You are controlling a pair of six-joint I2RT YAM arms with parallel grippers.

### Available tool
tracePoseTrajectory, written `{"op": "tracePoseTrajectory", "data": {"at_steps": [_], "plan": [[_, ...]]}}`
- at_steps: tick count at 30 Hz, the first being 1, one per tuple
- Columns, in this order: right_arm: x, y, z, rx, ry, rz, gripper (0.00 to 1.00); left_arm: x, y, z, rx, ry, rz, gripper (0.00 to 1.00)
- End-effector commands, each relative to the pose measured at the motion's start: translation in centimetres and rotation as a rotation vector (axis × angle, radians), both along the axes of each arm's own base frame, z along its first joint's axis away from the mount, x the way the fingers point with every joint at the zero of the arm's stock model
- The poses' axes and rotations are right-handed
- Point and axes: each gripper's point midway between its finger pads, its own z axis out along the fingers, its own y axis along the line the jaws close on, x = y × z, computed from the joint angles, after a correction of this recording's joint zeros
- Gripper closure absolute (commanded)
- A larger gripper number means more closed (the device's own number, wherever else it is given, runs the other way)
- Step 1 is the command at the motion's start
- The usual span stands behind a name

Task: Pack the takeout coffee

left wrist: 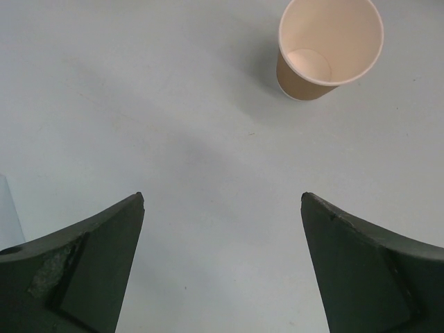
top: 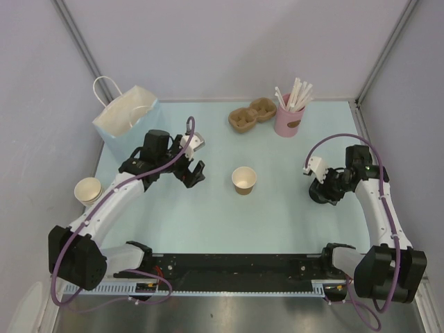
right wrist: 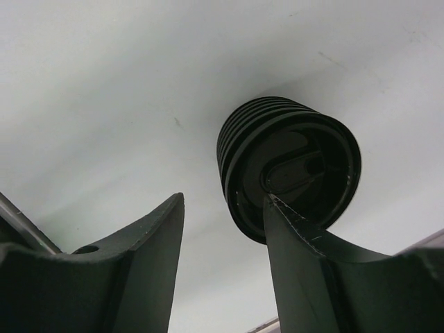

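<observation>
The tan paper cup stands upright and lidless near the middle of the pale table, its cream inside showing, well apart from both my grippers. My left gripper hangs to the cup's left, spread wide around nothing, while my right gripper sits low on the right side, parted with nothing between its fingers, and a stack of black lids lies just past one fingertip, touching or not I cannot tell. Farther out are a white paper bag at the back left, a brown pulp cup carrier beside a pink cup of straws at the back, and a stack of tan cups at the left edge
</observation>
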Motion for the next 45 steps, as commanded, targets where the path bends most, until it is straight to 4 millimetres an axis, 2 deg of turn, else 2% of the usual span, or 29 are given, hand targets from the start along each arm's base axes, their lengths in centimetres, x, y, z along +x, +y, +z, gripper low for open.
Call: {"op": "tracePoseTrajectory", "data": {"at_steps": [1,7,13,17,19,24,29,33,38,41,42,45], "plan": [[-0.4,0.6,-1.0,0.036,0.021,0.034,0.46,-0.2,-0.3,1.1,-0.052,-0.047,-0.017,0.01],[-0.6,0.2,-2.2,0.020,0.052,0.023,0.48,-0.1,0.0,1.0,-0.063,-0.049,-0.005,0.01],[-0.1,-0.2,-2.2,0.010,0.033,0.009,0.52,-0.1,0.0,0.2,-0.058,-0.026,-0.002,0.01],[0.2,-0.6,-2.2,0.007,0.029,-0.002,0.64,-0.1,0.0,0.1,-0.058,-0.027,-0.003,0.01],[0.3,-0.7,-2.3,0.004,0.027,-0.004,0.66,-0.1,0.0,0.1,-0.060,-0.025,-0.001,0.00],[0.6,-0.7,-2.1,0.011,0.014,-0.008,0.83,-0.1,-0.1,0.0,-0.062,-0.022,-0.005,0.01],[0.9,-0.7,-1.7,0.007,-0.013,-0.010,0.95,-0.1,-0.1,-0.1,-0.065,-0.019,-0.008,0.01],[0.8,-0.7,-1.0,0.005,-0.043,-0.007,1.00,-0.1,-0.2,0.0,-0.067,-0.020,-0.011,0.01],[0.3,-0.2,0.2,0.017,-0.075,0.005,1.00,-0.2,-0.3,0.1,-0.075,-0.028,-0.017,0.01],[-0.2,0.8,1.6,0.061,-0.084,0.030,1.00,-0.4,-0.4,0.8,-0.084,-0.063,-0.041,0.01],[-0.1,1.5,2.7,0.093,-0.105,0.047,1.00,-0.4,-0.4,1.1,-0.088,-0.083,-0.047,0.00],[-1.1,3.4,4.1,0.162,-0.087,0.095,1.00,-0.5,-0.4,2.6,-0.101,-0.169,-0.059,0.01]]}}
